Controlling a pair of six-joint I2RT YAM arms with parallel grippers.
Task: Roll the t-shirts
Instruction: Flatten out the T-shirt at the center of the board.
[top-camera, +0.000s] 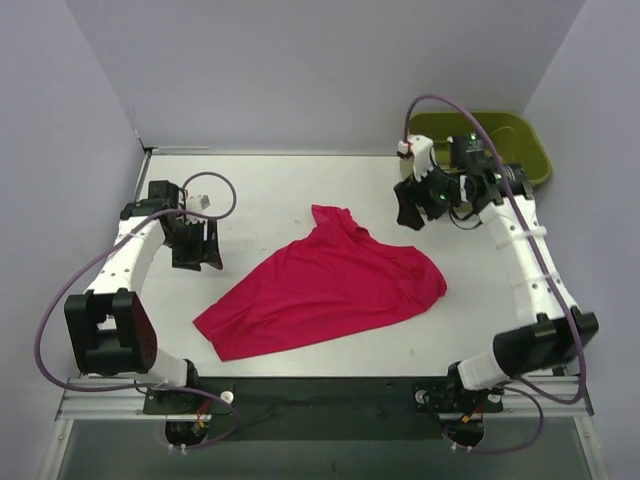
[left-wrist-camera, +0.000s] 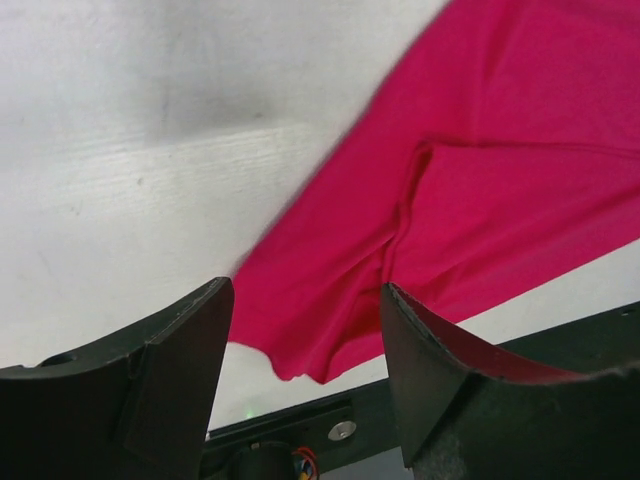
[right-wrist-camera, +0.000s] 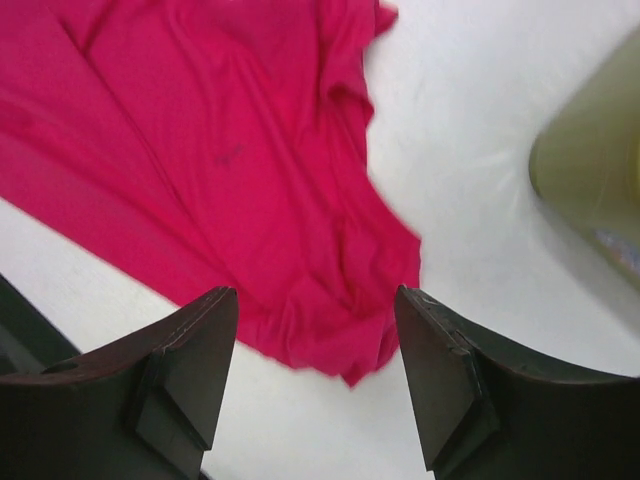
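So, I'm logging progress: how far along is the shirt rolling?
Done: nothing visible; the t-shirt lies rumpled and unrolled on the table. In hand: nothing; the left gripper and right gripper are open, both empty. Left: flatten it, then roll it.

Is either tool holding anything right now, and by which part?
Nothing is held: left tool and right tool are open and empty, off the magenta-red soft fabric t-shirt.
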